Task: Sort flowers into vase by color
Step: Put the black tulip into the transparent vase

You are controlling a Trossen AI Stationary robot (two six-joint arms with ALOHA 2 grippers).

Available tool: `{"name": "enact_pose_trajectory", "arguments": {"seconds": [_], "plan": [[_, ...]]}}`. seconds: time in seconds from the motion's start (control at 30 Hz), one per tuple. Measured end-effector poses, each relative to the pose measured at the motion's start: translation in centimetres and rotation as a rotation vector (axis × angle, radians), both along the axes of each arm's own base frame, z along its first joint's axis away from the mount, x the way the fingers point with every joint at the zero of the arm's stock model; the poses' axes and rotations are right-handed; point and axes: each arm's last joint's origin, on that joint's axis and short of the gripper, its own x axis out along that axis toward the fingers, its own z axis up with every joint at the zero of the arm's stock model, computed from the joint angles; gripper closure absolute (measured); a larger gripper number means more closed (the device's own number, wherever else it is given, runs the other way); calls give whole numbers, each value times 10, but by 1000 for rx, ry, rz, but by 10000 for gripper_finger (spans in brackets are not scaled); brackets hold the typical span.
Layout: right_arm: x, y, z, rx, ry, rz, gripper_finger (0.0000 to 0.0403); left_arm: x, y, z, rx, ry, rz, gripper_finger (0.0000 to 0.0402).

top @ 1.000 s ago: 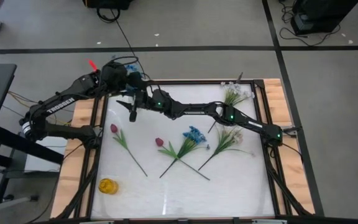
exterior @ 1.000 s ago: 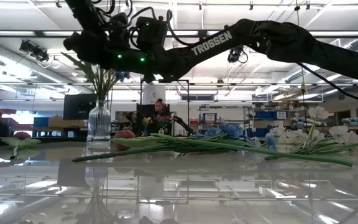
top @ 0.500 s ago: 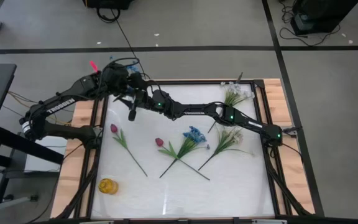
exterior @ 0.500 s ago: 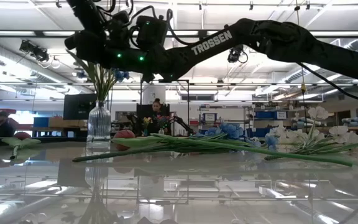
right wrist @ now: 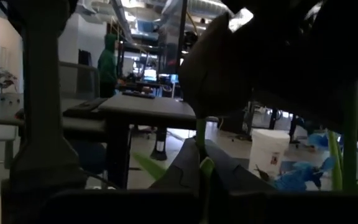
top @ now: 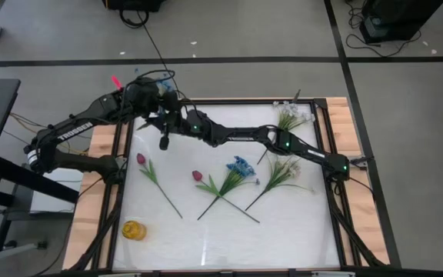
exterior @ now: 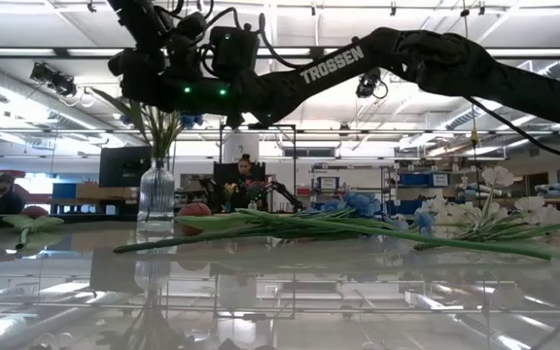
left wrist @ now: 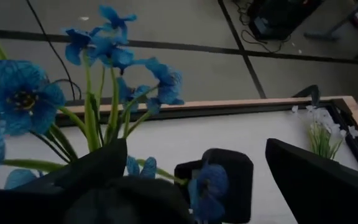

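Note:
A clear glass vase (exterior: 156, 199) stands at the table's far left with blue flowers (left wrist: 114, 43) in it on green stems. My left gripper (left wrist: 191, 155) hovers open just above them, blooms on either side of its fingers. My right gripper (right wrist: 201, 168) reaches in from the table's right beside it (top: 169, 123) and is shut on a thin green stem. On the table lie two pink tulips (top: 141, 159) (top: 197, 175), a blue flower (top: 239, 165) and white sprays (top: 283, 171) (top: 291, 117). My right gripper pinches a thin green stem (right wrist: 201, 149) between its two fingertips, reaching in about level from the table's right and across the stem. The stem runs upright above the fingers into a dark shape. Its lower end is hidden by the gripper.
A small yellow thing (top: 133, 229) sits near the table's front left corner. A wooden frame (top: 98, 192) borders the white table. The two arms crowd the space above the vase. People sit at desks in the room beyond.
My left gripper has rolled a little above the vase. Both arms have otherwise stayed where they were, and the flowers on the table have not moved.

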Motion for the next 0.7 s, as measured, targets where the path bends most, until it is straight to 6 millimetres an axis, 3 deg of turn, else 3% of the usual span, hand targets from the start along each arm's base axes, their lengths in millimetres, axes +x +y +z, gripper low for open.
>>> {"name": "enact_pose_trajectory", "arguments": {"seconds": [0.23, 0.7], "plan": [[0, -1, 0, 6, -1, -39, 396, 1, 0, 0, -7, 20, -85, 2], [3, 9, -4, 51, 40, -25, 396, -11, 3, 6, 19, 6, -71, 1]]}}
